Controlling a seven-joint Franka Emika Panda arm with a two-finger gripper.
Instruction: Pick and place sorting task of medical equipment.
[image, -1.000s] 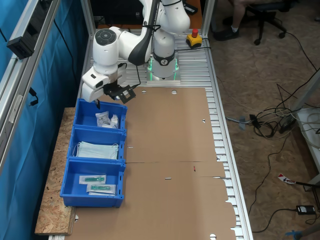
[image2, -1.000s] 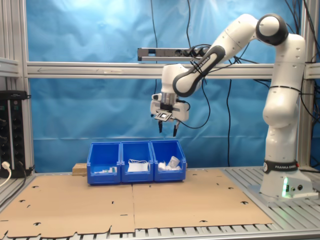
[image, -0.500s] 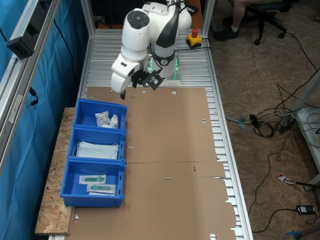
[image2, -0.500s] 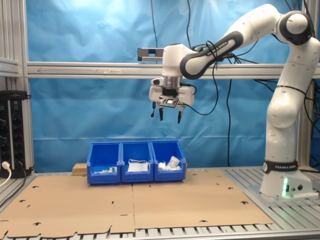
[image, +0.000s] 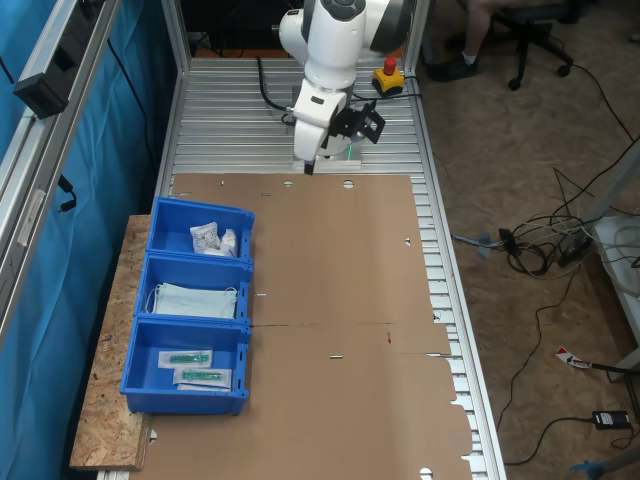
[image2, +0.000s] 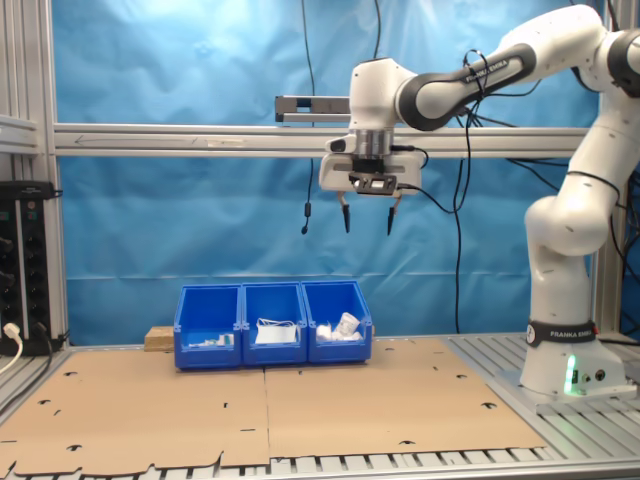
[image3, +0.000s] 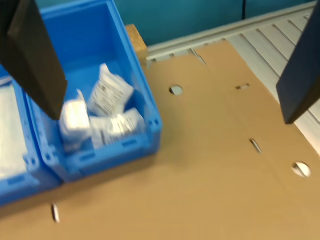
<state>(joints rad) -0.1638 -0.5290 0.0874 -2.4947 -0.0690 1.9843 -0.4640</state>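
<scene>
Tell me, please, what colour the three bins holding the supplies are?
The bins are bright blue, clearest in the first exterior view.

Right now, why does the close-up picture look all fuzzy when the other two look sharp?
In the wrist view everything is smeared, the white packets and the blue bin soft-edged, likely motion blur, and the dark pincer fingers sit too close to be sharp. In both exterior views edges are crisp: the pincer hangs open and empty against the blue curtain, under even light with faint shadows.

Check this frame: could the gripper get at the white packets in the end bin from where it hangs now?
Probably yes. The gripper hangs open and empty, high above the cardboard. The white packets lie uncovered in the open-topped blue bin, with nothing between.
</scene>
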